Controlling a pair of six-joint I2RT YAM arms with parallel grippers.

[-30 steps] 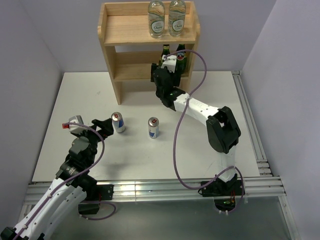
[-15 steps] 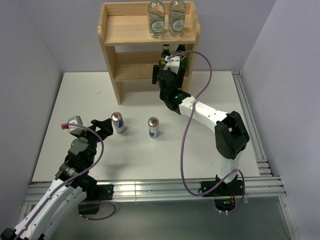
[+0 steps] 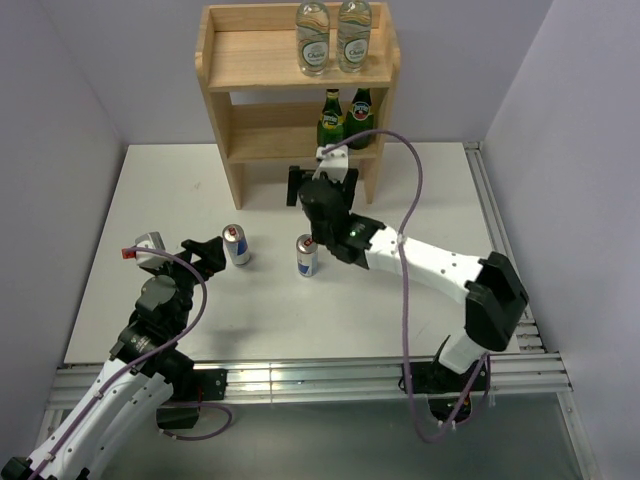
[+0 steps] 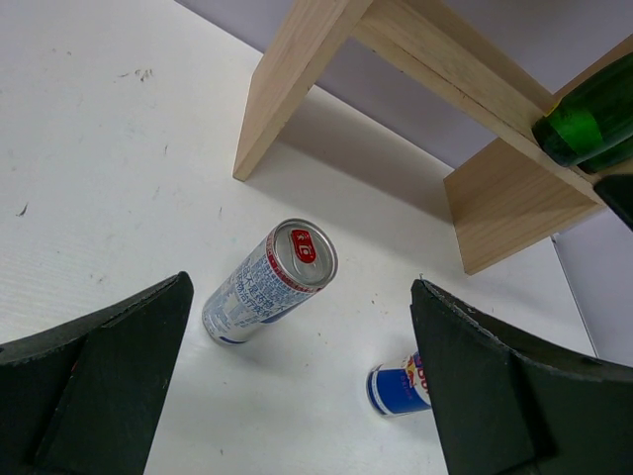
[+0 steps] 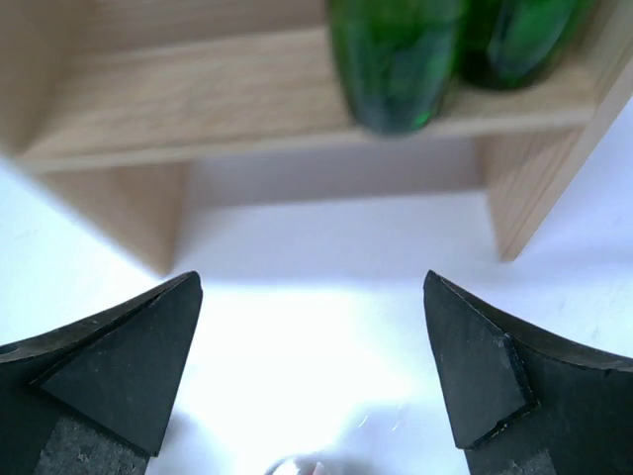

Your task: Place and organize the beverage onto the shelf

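The shelf (image 3: 222, 60) is pictured at the far side of the white table (image 3: 160, 200), with four of the six drinks set on it. On the rimmed top board, toward its right end, the left water bottle (image 3: 312, 38) and the right water bottle (image 3: 353, 35) are stood upright, close together. Blue print is carried on their white labels, but it is too small to be read. On the middle tier below, by the right side panel, the left green bottle (image 3: 331, 120) and the right green bottle (image 3: 360, 110) are stood side by side, their pale labels likewise illegible.

Two cans are left on the table in front of the shelf, both upright and apart: the left can (image 3: 237, 244) and the right can (image 3: 307, 255). In the left wrist view a silver lid with a red tab is shown on the left can, while the fine print down its silver-and-blue side cannot be made out. A red-and-yellow emblem is seen on the blue of the right can, which is partly hidden behind a finger.

The left gripper (image 3: 203, 253) is held spread wide, with nothing in it, just left of the left can. The right gripper (image 3: 322, 183) is likewise spread wide and empty, and is held before the shelf's right half, just beyond the right can.
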